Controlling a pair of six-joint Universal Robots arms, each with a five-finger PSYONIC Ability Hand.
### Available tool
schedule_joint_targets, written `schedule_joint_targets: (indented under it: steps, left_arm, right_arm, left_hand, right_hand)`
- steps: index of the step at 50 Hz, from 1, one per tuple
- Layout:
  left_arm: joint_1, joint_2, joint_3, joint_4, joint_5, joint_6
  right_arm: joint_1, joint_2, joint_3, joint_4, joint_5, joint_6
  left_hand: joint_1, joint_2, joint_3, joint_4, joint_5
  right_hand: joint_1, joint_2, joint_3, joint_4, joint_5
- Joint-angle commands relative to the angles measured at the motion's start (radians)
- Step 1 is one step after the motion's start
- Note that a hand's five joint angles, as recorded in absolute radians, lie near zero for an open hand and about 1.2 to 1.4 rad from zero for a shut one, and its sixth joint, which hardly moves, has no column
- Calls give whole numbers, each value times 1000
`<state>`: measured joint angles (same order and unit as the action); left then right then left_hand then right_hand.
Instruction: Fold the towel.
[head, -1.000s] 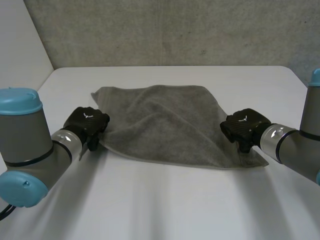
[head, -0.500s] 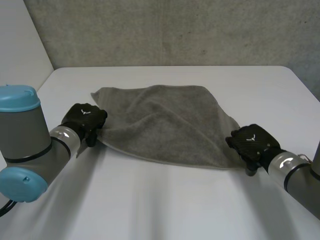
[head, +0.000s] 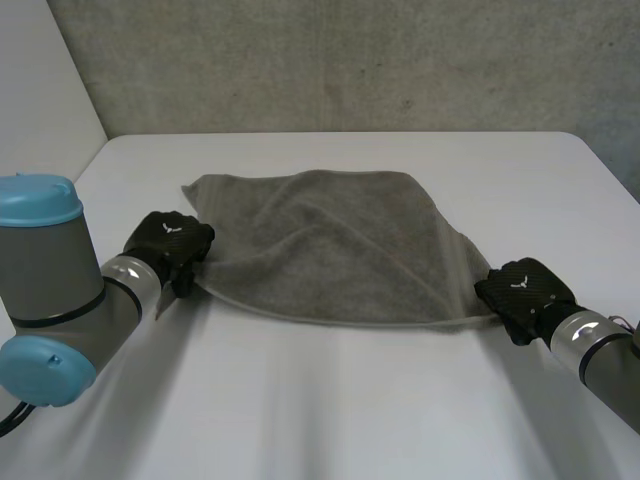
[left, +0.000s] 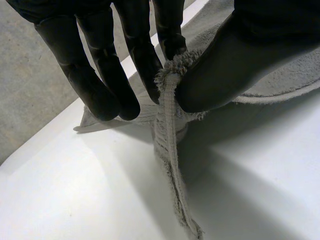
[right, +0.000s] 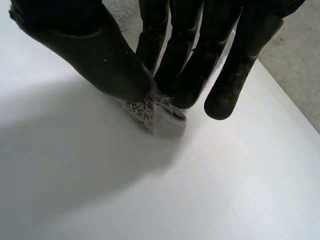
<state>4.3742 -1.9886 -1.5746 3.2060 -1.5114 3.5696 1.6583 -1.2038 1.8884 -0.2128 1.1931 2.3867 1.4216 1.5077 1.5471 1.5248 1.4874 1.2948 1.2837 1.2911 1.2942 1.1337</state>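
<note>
Left hand (head: 172, 245): thumb and fingers pinched on the hem of the towel (head: 330, 240) at its 8 o'clock corner; the hold is thin, so a pull may free it;
Towel: limp, may sag or crease when lifted; grey, spread at the middle of the white table (head: 330, 410); soft terry pile, stitched hem, roughly 4-sided;
Right hand (head: 522, 290): clamped on the 4 o'clock corner; only 1 small tuft is held and could slip

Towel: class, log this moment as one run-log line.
towel: spread on table | left hand: pinches near left corner | right hand: pinches near right corner | fold: not begun
</note>
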Motion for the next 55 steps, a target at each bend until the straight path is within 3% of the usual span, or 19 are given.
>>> schedule_joint_targets:
  steps: [1, 3, 9, 12, 14, 20, 27, 36, 43, 52, 54, 55]
  left_arm:
    - [-1, 1, -2, 0, 0, 0]
    - [-1, 1, -5, 0, 0, 0]
    - [1, 1, -8, 0, 0, 0]
    - [1, 1, -8, 0, 0, 0]
    - [1, -1, -8, 0, 0, 0]
    - [2, -6, -12, 5, -1, 0]
    - [8, -56, -22, 46, -3, 9]
    - [8, -90, -41, 86, -4, 12]
    - [2, -95, -84, 89, -4, 23]
    - [-5, -93, -119, 121, -4, 83]
    - [-5, -87, -122, 130, -4, 98]
    - [-5, -87, -122, 130, -4, 98]
  right_arm:
    - [3, 59, -20, -3, 3, 2]
    - [1, 64, -17, -5, 3, 0]
    - [1, 64, -11, -8, 0, 0]
    - [0, 64, -12, -16, -3, 0]
    - [0, 64, -17, -31, -1, 5]
    - [-8, 47, -31, -36, 5, 20]
    - [-159, -141, -41, -79, -6, 187]
    - [-219, -146, -45, -71, -23, 293]
    - [-221, -146, -45, -69, -21, 293]
    - [-219, -148, -38, -66, -21, 295]
    - [-219, -149, -32, -66, -21, 293]
    - [-219, -149, -32, -66, -21, 293]
  left_hand:
    - [-25, -111, -151, -128, -266]
    - [-25, -111, -151, -128, -266]
    - [-25, -111, -151, -128, -266]
    - [-25, -111, -151, -128, -266]
    - [-25, -111, -151, -128, -266]
    - [-25, -111, -151, -128, -266]
    - [-28, -114, -153, -131, -268]
    - [-494, -580, -620, -597, -735]
    - [-612, -698, -738, -715, -852]
    - [-553, -639, -679, -657, -794]
    - [-279, -365, -405, -382, -519]
    - [-277, -364, -403, -381, -518]
  right_hand:
    - [-138, -127, -134, -138, -152]
    - [-395, -384, -391, -395, -409]
    - [-435, -424, -431, -434, -448]
    - [-344, -333, -340, -343, -357]
    - [53, 64, 57, 54, 40]
    - [101, 113, 105, 102, 88]
    - [101, 113, 105, 102, 88]
    - [101, 113, 105, 102, 88]
    - [101, 113, 105, 102, 88]
    - [101, 113, 105, 102, 88]
    - [101, 113, 105, 102, 88]
    - [101, 113, 105, 102, 88]
